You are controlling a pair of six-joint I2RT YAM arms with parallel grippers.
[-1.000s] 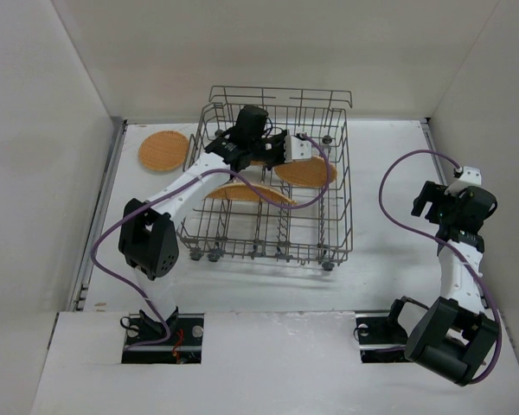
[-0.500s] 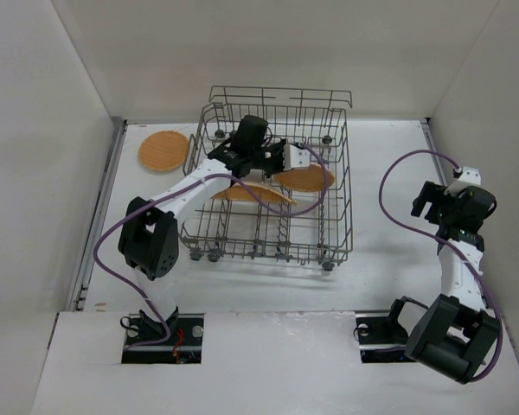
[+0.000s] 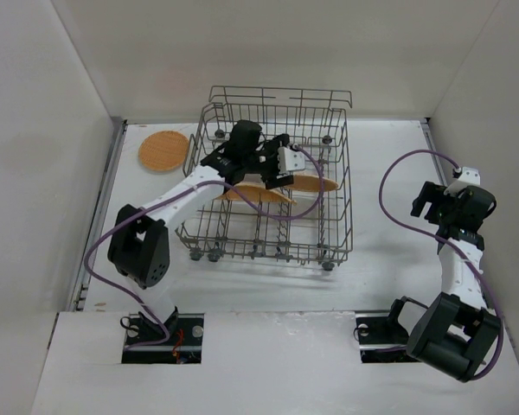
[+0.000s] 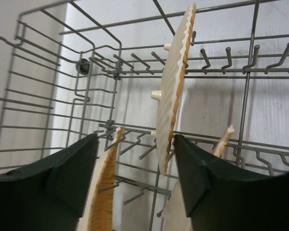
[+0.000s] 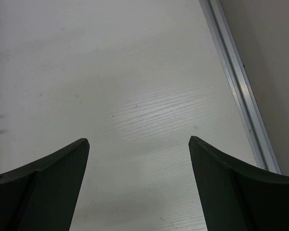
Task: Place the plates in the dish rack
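The dish rack [image 3: 339, 207] stands mid-table, and my left arm reaches into it. My left gripper [image 3: 279, 166] [image 4: 135, 139] is open. One orange plate [image 4: 176, 86] [image 3: 318, 184] stands on edge among the tines just past the fingertips, close to the right finger [image 4: 202, 178], and is not gripped. A second plate [image 4: 103, 192] [image 3: 258, 194] leans at the left, and the edge of another [image 4: 225, 138] shows at the right. A further plate [image 3: 163, 150] lies flat on the table left of the rack. My right gripper [image 3: 429, 204] [image 5: 139, 139] hangs open over bare table at the right.
White walls enclose the table on the left, back and right. A metal rail [image 5: 241, 82] runs along the right wall's foot. The rack's tall wire sides [image 4: 43, 96] surround my left gripper. Purple cables [image 3: 389, 186] loop from both arms.
My left gripper went from shut to open and let go of the plate, which tipped from near flat to standing on edge in the rack. The left arm dipped slightly. The right arm held still.
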